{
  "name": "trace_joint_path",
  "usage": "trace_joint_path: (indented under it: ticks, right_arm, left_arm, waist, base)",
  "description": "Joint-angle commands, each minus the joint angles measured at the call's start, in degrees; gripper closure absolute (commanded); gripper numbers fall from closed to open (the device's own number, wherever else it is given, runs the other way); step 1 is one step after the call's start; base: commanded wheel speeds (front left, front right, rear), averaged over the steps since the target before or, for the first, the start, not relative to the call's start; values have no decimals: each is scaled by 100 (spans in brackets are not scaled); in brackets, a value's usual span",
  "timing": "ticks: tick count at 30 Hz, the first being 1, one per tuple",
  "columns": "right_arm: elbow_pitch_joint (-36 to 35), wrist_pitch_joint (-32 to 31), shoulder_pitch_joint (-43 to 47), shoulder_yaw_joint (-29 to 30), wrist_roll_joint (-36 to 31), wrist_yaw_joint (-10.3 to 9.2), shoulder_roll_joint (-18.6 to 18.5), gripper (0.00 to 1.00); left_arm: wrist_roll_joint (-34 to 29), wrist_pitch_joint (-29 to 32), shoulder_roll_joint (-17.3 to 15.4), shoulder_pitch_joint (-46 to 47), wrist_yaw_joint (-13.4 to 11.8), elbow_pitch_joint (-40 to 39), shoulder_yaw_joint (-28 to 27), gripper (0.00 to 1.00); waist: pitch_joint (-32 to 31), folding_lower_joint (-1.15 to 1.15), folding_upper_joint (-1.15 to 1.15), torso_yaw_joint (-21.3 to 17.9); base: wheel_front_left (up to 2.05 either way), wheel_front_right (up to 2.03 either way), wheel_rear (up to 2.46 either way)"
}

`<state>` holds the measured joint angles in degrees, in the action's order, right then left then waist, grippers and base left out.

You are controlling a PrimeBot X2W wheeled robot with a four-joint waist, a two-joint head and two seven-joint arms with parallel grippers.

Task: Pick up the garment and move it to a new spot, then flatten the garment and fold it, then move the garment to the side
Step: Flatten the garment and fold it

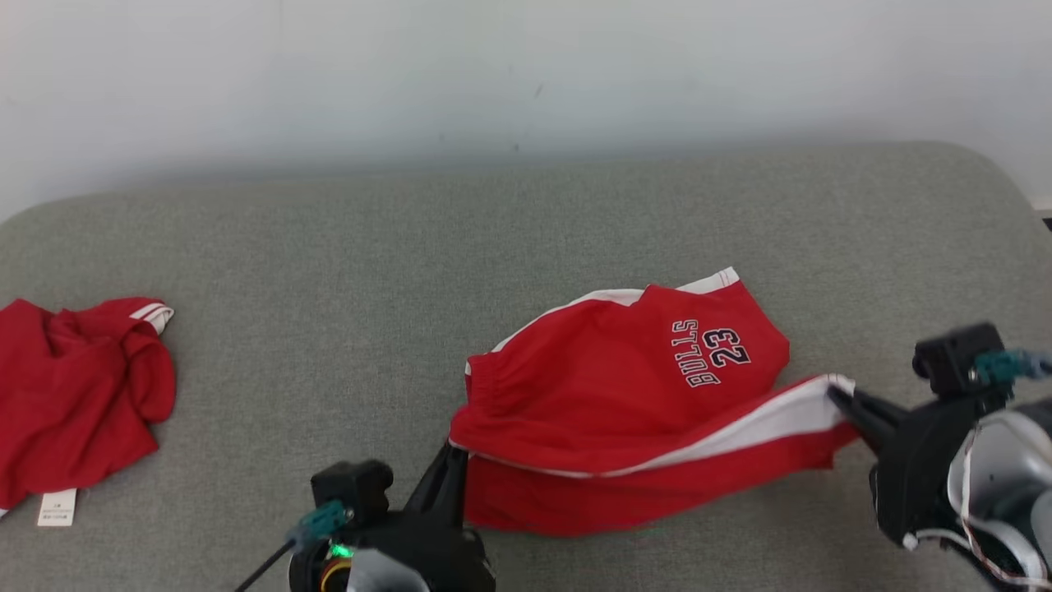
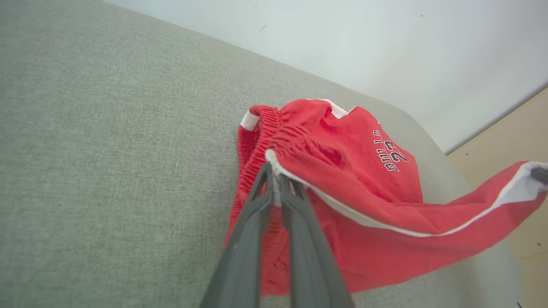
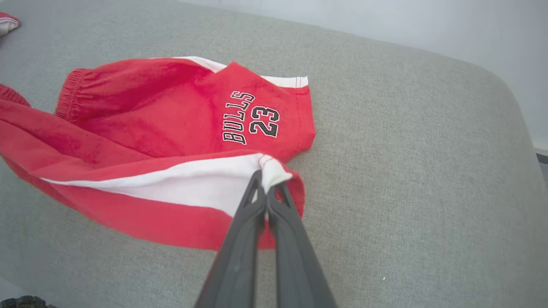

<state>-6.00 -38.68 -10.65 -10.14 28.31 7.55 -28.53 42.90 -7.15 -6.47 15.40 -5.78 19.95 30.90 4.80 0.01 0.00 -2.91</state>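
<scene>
step: flatten shorts [image 1: 625,386] | left gripper [image 2: 274,171] pinching waistband [image 2: 261,124]; right gripper [image 3: 265,175] pinching hem [image 3: 278,171] | advice: pull apart evenly, lower taut

Left gripper [image 1: 454,457] low at near edge, fingers angled up and rightward, pinched tight on the waistband of the red shorts [image 1: 625,386]; right gripper [image 1: 837,396] out at right, fingers pointing left, pinched tight on the hem corner, pale forearm [image 1: 1007,469] behind.
</scene>
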Motion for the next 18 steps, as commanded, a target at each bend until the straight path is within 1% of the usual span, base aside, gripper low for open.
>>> trace_joint_path:
  ticks: [1,2,6,9,18]
  right_arm:
    - [240,150,-301,-83,25,-13,-42,100]
    - [240,150,-301,-83,25,-13,-42,100]
    - [887,504,-1002,-268,-56,-13,-37,100]
    - [1419,757,-1462,-369,-124,-13,41,100]
    - [2914,1313,-2497,-327,-410,-13,454,100]
  left_arm:
    - [-54,66,47,222,-66,120,22,100]
    - [-54,66,47,222,-66,120,22,100]
    - [-102,144,159,674,-166,361,65,100]
    - [-126,158,213,984,-238,543,76,100]
    - [-45,214,321,1716,-489,1001,146,100]
  waist:
    - [185,-1,0,101]
    - [185,-1,0,101]
    - [392,-1,0,210]
    - [558,-1,0,288]
    - [1047,-1,0,473]
  base:
    - [0,0,0]
    - [0,0,0]
    - [0,0,0]
    - [0,0,0]
    - [0,0,0]
